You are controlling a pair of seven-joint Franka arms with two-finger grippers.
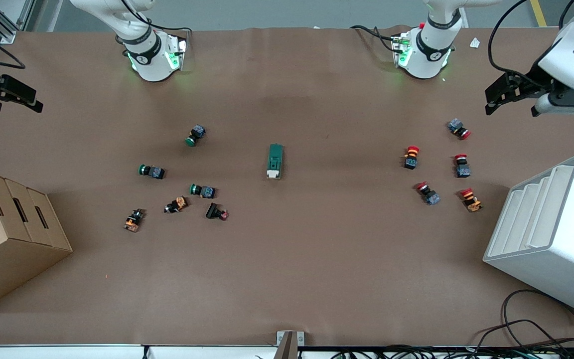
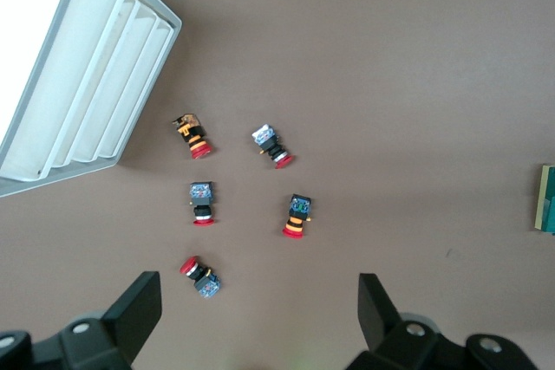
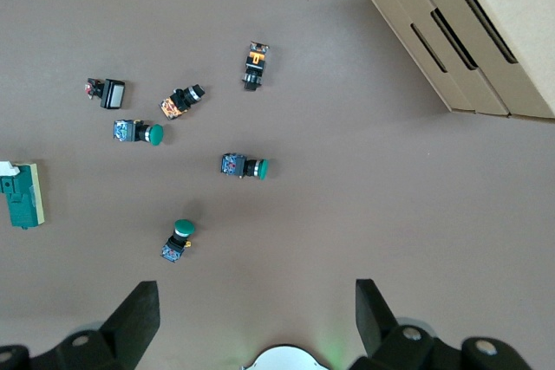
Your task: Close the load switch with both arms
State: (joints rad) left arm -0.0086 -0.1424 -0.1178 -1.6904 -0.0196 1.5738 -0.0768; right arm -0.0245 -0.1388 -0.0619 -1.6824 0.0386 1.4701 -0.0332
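The load switch (image 1: 275, 161), a dark green block with a white handle piece at its end nearer the front camera, lies flat at the middle of the table. It shows at the edge of the left wrist view (image 2: 547, 199) and of the right wrist view (image 3: 19, 197). My left gripper (image 1: 491, 102) hangs open and empty in the air over the left arm's end of the table, above the red buttons (image 2: 260, 309). My right gripper (image 1: 30, 99) hangs open and empty over the right arm's end (image 3: 256, 314). Both are well away from the switch.
Several red-capped push buttons (image 1: 411, 157) lie toward the left arm's end, beside a white slotted rack (image 1: 551, 234). Several green-capped and orange push buttons (image 1: 196, 135) lie toward the right arm's end, near a cardboard box (image 1: 8, 234). Cables (image 1: 531, 334) lie at the near edge.
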